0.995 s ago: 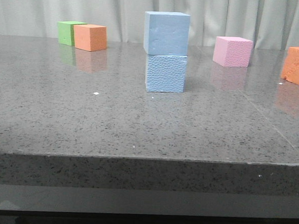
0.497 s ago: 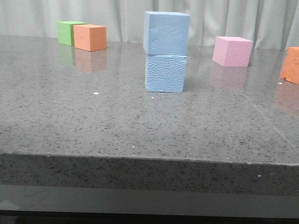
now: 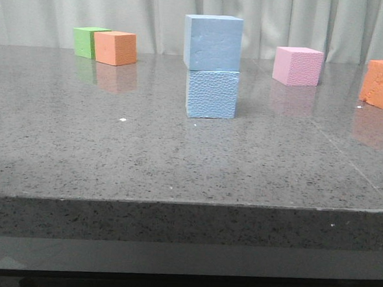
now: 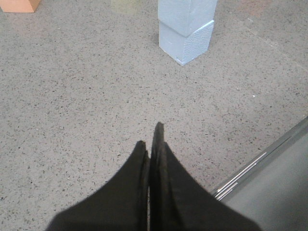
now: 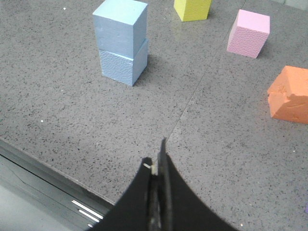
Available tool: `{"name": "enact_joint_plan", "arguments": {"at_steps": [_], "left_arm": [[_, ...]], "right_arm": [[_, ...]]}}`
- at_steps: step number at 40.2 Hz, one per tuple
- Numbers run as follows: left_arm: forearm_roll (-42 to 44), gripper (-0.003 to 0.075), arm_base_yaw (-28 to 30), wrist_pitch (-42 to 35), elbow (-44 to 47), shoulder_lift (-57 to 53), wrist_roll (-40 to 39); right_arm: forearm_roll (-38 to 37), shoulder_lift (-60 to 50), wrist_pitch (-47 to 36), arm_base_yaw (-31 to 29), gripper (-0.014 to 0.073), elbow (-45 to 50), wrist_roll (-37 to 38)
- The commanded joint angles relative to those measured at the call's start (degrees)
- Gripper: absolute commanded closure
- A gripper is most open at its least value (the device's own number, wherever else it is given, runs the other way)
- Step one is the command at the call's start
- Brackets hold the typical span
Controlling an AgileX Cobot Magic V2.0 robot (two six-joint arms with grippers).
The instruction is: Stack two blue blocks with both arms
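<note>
Both fingers of the left gripper [image 4: 153, 139] and right gripper [image 5: 156, 159] are pressed together, grasping nothing, well back from the smooth blue block [image 3: 213, 42] resting on the textured blue block [image 3: 212, 94] mid-table. Judging the stack done, any retreat should stay low-risk: pull straight back over the bare grey table [image 3: 177, 162] toward its front edge, away from the pink cube [image 3: 298, 65].

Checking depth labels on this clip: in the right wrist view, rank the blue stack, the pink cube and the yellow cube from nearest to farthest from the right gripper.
From the right gripper:
1. Blue stack, on the table ahead, nearest of the three.
2. Pink cube, farther out, off to the other side, near the damaged orange block.
3. Yellow cube, farthest, beyond the stack at the picture's edge.
</note>
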Motion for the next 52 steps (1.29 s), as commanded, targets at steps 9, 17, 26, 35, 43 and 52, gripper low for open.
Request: {"name": "enact_joint_plan", "arguments": {"at_steps": [9,17,26,35,43,52], "left_arm": [[0.0,0.0741,5.1,-6.1,4.8,-10.2,0.0],[1.5,0.0741,14.3,-16.6,15.7,-20.9,0.0],[1.5,0.0741,22.6,-31.9,31.9,-32.1,0.0],[-0.2,0.0741,25.0,-35.2,42.0,-40.9,0.0],[-1.3,0.0741,25.0,-38.2,47.5,-44.8,-0.1],[-1.3,0.0741,25.0,-37.1,47.3,-44.8,-0.1]], "right_arm": [[-0.6,0.0,-4.0,-0.4,0.0662,-1.3,-0.5],[-0.6,0.0,-4.0,-0.4,0.0662,-1.3,-0.5],[-0.6,0.0,-4.0,-0.4,0.0662,-1.3,-0.5],[-0.6,0.0,-4.0,-0.4,0.0662,-1.3,-0.5],[-0.6,0.0,-3.9,-0.4,0.0662,-1.3,-0.5],[-0.6,0.0,-4.0,-0.4,0.0662,-1.3,-0.5]]}}
